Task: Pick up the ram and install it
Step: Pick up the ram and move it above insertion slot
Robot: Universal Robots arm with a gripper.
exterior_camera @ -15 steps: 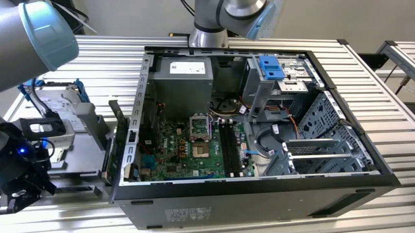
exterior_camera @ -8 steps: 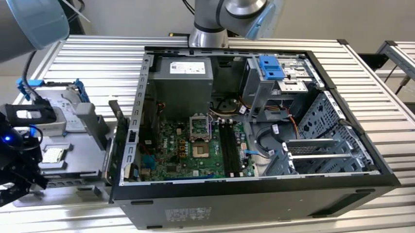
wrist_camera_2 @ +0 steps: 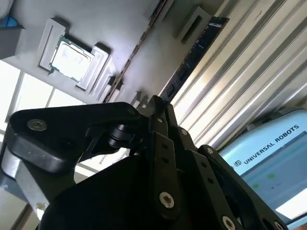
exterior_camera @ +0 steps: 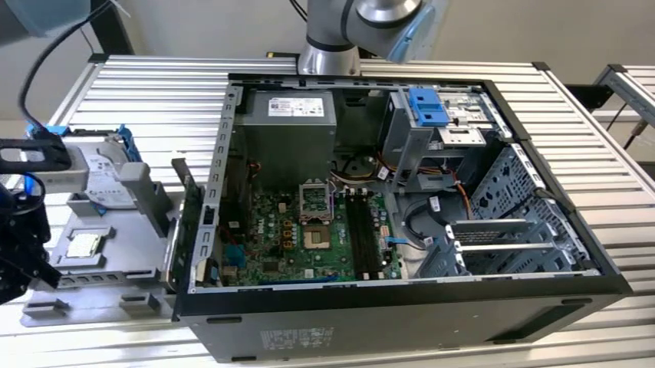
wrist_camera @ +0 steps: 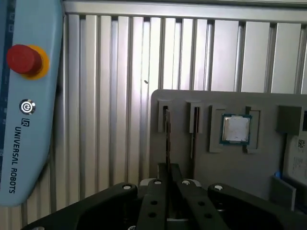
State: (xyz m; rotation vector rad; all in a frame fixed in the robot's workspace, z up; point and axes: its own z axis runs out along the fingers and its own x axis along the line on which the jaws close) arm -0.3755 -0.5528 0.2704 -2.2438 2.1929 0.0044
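Slatted aluminium tabletop (exterior_camera: 153,84) runs under the whole job, and I read outward from the tool. Closest in, the gripper (wrist_camera: 168,168) has its fingers drawn together on the near end of the ram (wrist_camera: 167,136), so I judge it clamped on the stick rather than merely astride it. The ram is held on its thin edge above the outermost slot of the grey tray (wrist_camera: 211,167), and by my reading it is already lifted out. Its long axis runs straight away from the fingertips, parallel to the second slot just beside it. In the second wrist view it shows as a dark strip running from the tips towards the tray's rim. Past those slots lies the processor chip (wrist_camera: 236,129), well clear of the grip. In the exterior view the gripper sits at about nine o'clock from the open computer case (exterior_camera: 409,322). The motherboard's memory slots (exterior_camera: 358,226) therefore lie towards three o'clock from the tool, and they run twelve to six.
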